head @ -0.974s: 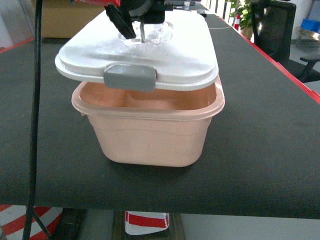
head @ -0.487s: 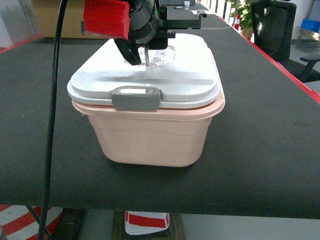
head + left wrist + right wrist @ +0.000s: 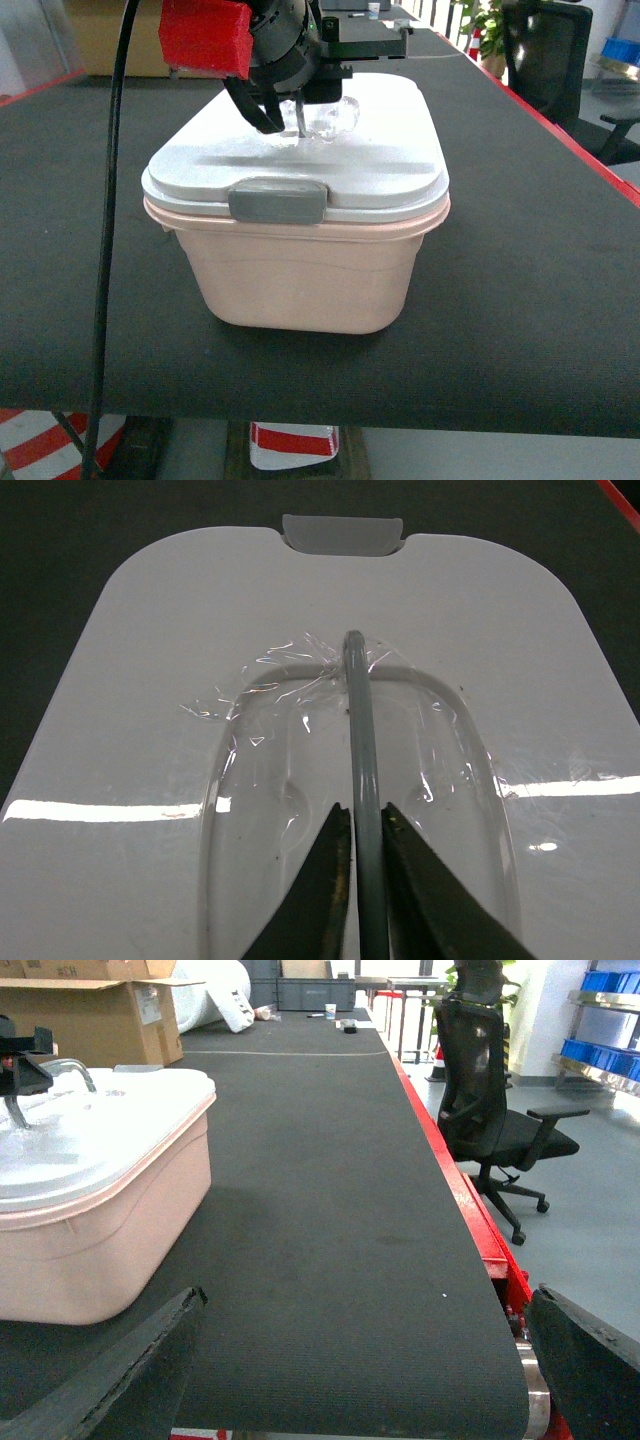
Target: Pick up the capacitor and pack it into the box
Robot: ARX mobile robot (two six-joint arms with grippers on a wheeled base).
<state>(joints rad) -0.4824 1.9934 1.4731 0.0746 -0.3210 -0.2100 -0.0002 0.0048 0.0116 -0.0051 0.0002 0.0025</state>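
Note:
The pale pink box (image 3: 300, 280) stands on the black table, with its white lid (image 3: 380, 170) lying flat on the rim and the grey latch (image 3: 277, 201) facing me. My left gripper (image 3: 283, 122) is above the lid's middle, shut on the lid's thin grey handle (image 3: 358, 730). In the left wrist view both fingers of that gripper (image 3: 362, 815) pinch the handle from either side. My right gripper (image 3: 365, 1305) hangs open and empty over the table, to the right of the box (image 3: 100, 1250). The capacitor is out of view.
A brown cardboard carton (image 3: 110, 40) stands behind the box. A black cable (image 3: 105, 250) hangs down at the left. The table's red right edge (image 3: 470, 1210) runs close to an office chair (image 3: 490, 1110). Blue bins (image 3: 610, 985) sit on a far shelf.
The lid, tilted up and off the box a second ago, has come down with my left gripper and now lies flat on the rim.

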